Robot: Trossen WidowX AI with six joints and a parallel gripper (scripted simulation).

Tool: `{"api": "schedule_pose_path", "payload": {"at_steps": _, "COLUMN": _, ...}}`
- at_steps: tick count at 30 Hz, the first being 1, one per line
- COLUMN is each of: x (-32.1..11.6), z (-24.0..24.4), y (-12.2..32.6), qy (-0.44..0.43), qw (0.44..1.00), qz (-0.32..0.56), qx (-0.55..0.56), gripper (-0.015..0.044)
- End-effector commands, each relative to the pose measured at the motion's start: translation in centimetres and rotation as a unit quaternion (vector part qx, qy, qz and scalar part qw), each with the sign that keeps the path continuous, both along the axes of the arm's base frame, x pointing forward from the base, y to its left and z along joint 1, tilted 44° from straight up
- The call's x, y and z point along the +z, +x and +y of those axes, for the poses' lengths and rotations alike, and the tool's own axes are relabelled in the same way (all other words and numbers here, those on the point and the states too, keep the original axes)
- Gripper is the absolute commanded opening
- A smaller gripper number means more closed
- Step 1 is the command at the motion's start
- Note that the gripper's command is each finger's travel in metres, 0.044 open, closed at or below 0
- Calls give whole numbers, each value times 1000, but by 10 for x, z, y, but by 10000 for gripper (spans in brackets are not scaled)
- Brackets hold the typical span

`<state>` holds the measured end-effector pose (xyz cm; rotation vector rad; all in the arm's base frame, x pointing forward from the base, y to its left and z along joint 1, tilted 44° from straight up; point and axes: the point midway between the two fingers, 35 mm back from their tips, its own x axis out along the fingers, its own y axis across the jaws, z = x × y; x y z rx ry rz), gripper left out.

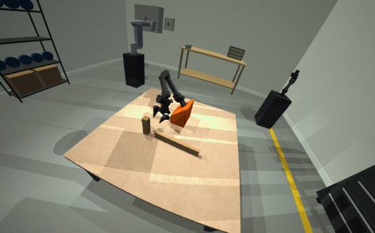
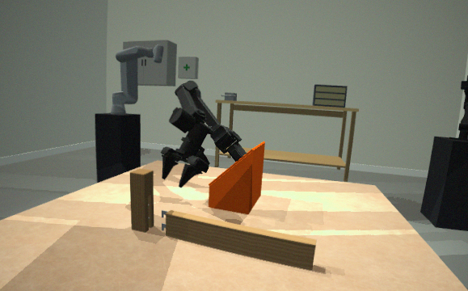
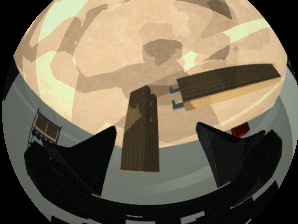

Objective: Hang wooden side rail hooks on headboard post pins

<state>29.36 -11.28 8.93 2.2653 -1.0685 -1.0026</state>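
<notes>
The wooden side rail (image 1: pixel 177 144) (image 2: pixel 239 241) (image 3: pixel 227 82) lies along the table, its far end to the right in the top and exterior views. Two steel hooks (image 2: pixel 163 221) (image 3: pixel 176 98) stick out of its near end, a small gap away from the post. The headboard post (image 1: pixel 146 125) (image 2: pixel 141 200) (image 3: pixel 140 132) stands upright on the table. Its slot side faces the hooks; the pins are too small to tell clearly. My gripper (image 1: pixel 159 116) (image 2: pixel 173 183) (image 3: pixel 157 128) is open and empty, above the table on the far side of the post, touching neither post nor rail.
The orange wedge-shaped block (image 1: pixel 181 116) (image 2: pixel 234 190) stands at my arm's base, behind the rail. The wooden table (image 1: pixel 193 191) (image 2: pixel 96 259) carries everything. A workbench (image 1: pixel 206 55) (image 2: pixel 282 106) and two other arms on black pedestals stand beyond the table.
</notes>
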Motion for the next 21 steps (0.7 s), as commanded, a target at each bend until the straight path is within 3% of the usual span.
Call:
{"api": "schedule_pose_path", "payload": {"at_steps": 1, "x": -1, "z": 0, "y": -1, "qy": 0, "qw": 1000, "qz": -1, "qx": -2, "gripper": 440}}
{"api": "schedule_pose_path", "payload": {"at_steps": 14, "x": -4, "z": 17, "y": 5, "qy": -6, "qw": 1000, "qz": 18, "qx": 24, "gripper": 440}}
{"api": "schedule_pose_path", "payload": {"at_steps": 21, "x": -5, "z": 24, "y": 13, "qy": -83, "qw": 975, "qz": 175, "qx": 108, "gripper": 440}}
